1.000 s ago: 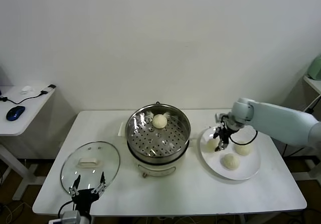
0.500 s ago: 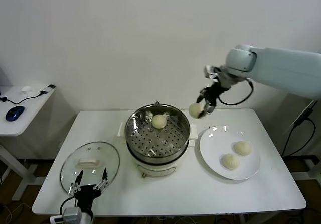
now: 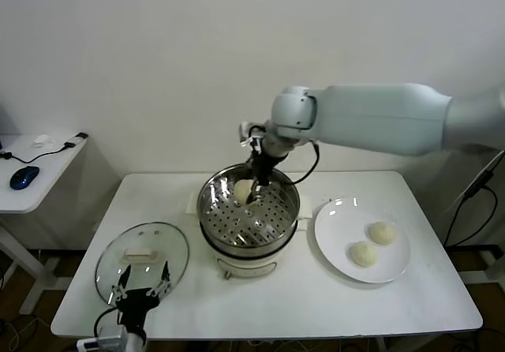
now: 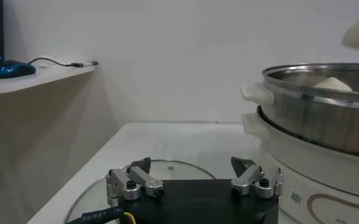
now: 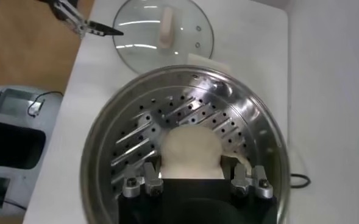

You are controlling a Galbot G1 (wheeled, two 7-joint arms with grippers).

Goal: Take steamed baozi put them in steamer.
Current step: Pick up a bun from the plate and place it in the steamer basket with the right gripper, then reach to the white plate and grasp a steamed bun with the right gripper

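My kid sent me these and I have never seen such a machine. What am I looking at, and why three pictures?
It is a two-armed robot, seen by three cameras: one on its head looking down, and one on each wrist. On the white table stand a steel steamer, a glass lid and a white plate with two baozi on it. The right end effector is over the steamer, shut on a steamed bun; another bun already lies inside. The left end effector waits, open, at the table's near edge by the lid.
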